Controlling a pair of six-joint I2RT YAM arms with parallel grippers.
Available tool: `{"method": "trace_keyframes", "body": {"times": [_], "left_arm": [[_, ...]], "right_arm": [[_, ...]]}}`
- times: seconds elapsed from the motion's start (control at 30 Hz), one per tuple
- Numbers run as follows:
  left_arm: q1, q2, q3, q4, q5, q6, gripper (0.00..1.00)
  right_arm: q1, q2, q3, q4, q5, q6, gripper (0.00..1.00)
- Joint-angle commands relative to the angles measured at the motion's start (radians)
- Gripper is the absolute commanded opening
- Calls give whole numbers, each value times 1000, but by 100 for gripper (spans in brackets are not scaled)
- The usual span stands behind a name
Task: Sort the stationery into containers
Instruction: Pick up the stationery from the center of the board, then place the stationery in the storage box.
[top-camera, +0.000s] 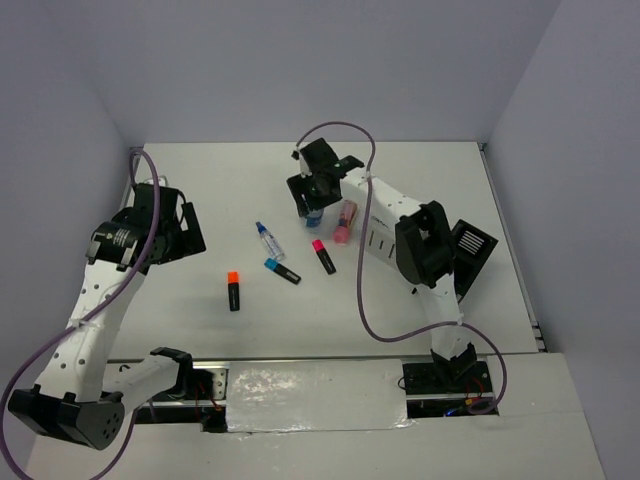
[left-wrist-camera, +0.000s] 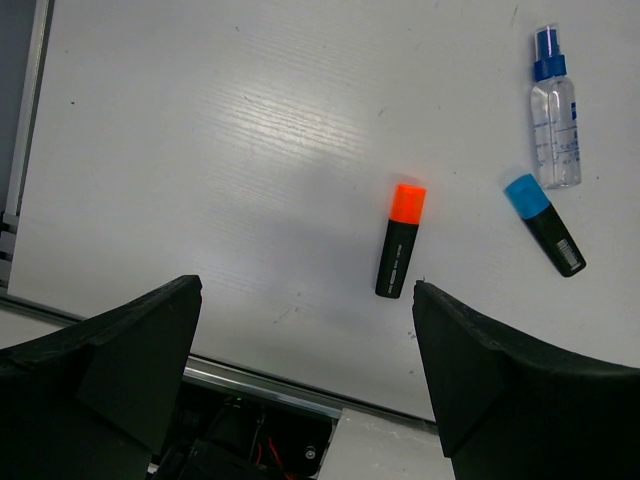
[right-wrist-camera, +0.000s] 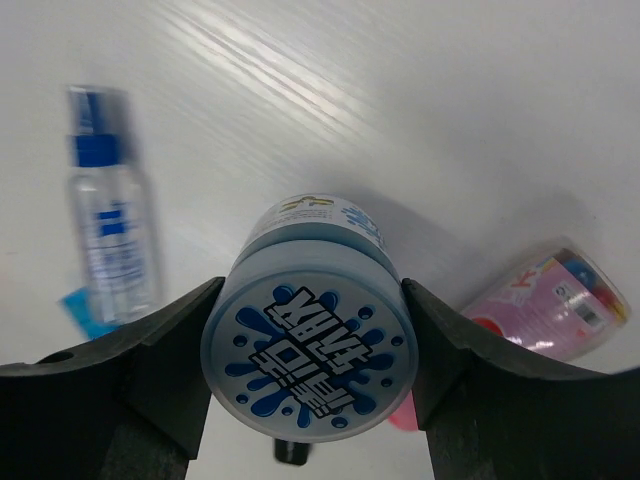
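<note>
My right gripper (top-camera: 313, 193) is shut on a round blue tin (top-camera: 314, 212), which it holds just above the table; in the right wrist view the tin's printed lid (right-wrist-camera: 310, 355) fills the space between the fingers. A pink tube (top-camera: 345, 222) (right-wrist-camera: 545, 300) lies just right of it. A clear blue-capped bottle (top-camera: 268, 240) (right-wrist-camera: 112, 230), a blue-capped highlighter (top-camera: 282, 270), a pink-capped highlighter (top-camera: 323, 256) and an orange-capped highlighter (top-camera: 233, 290) lie mid-table. My left gripper (top-camera: 175, 232) is open and empty, above the table left of the orange-capped highlighter (left-wrist-camera: 400, 240). Only one tin shows.
The white slotted box (top-camera: 378, 243) stands partly under the right arm, and the black box (top-camera: 470, 250) tilts behind it at the right. In the left wrist view the bottle (left-wrist-camera: 554, 120) and the blue-capped highlighter (left-wrist-camera: 545, 223) lie to the right, with the table's near edge (left-wrist-camera: 250, 380) below.
</note>
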Motion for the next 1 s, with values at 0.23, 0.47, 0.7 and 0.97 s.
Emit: {"method": "trace_keyframes", "body": {"times": [0.23, 0.47, 0.7, 0.97], "left_arm": [[7, 36, 37, 88, 30, 18, 99], [7, 40, 7, 132, 52, 24, 99], [7, 54, -1, 157, 100, 36, 99], [7, 43, -4, 143, 98, 44, 99]], "right_arm": [[-164, -438, 134, -202, 132, 119, 0], [-311, -687, -239, -167, 138, 98, 0], [-339, -747, -400, -36, 56, 78, 0], [-339, -733, -501, -1, -3, 99, 0]]}}
